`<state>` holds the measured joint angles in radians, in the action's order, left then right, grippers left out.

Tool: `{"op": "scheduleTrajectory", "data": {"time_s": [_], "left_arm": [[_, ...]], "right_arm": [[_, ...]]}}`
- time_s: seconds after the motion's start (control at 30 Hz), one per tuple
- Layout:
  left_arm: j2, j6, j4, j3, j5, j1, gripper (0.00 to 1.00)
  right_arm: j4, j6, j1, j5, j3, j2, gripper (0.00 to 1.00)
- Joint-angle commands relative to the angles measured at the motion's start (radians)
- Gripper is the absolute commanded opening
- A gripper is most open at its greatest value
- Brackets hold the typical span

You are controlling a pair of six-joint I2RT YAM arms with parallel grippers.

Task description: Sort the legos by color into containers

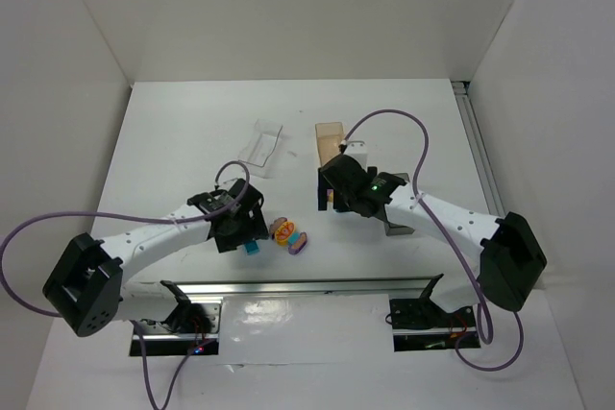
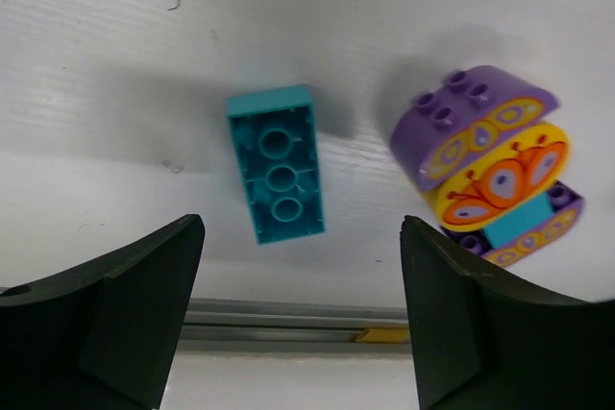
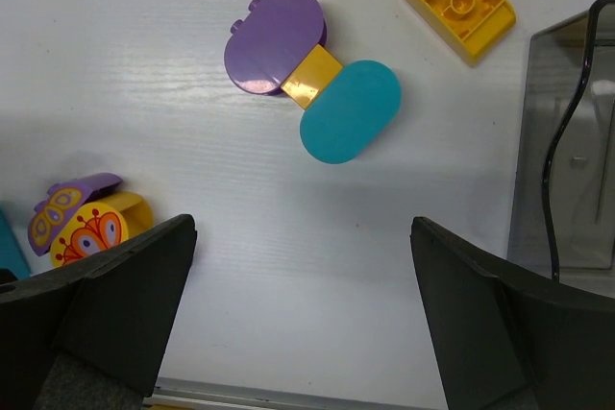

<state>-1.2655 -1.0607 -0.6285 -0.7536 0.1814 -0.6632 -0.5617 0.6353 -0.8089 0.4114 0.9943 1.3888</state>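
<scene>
The left gripper is hanging wide open, holding nothing; a teal brick is lying just ahead between its fingers, a purple-and-orange stack sitting ahead of one finger. The right gripper is also gaping empty, a purple, yellow and teal piece lying ahead of it

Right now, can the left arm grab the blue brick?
Probably yes. The teal brick lies alone on the table, between the jaws of the open left gripper. The purple and orange pile sits apart, off to one side.
</scene>
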Motion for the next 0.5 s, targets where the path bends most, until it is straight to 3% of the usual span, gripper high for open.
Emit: {"op": "scheduleTrajectory", "data": {"time_s": [0.0, 0.4, 0.47], "left_arm": [[-0.032, -0.084, 0.003, 0.025, 0.058, -0.004, 0.88], [-0.084, -0.087, 0.041, 0.080, 0.089, -0.004, 0.60], [-0.084, -0.078, 0.041, 0.071, 0.098, -0.004, 0.49]], "right_arm": [[0.023, 0.023, -0.004, 0.033, 0.009, -0.022, 1.00], [0.014, 0.032, -0.004, 0.024, 0.010, 0.006, 1.00], [0.014, 0.032, -0.004, 0.024, 0.010, 0.006, 1.00]]}}
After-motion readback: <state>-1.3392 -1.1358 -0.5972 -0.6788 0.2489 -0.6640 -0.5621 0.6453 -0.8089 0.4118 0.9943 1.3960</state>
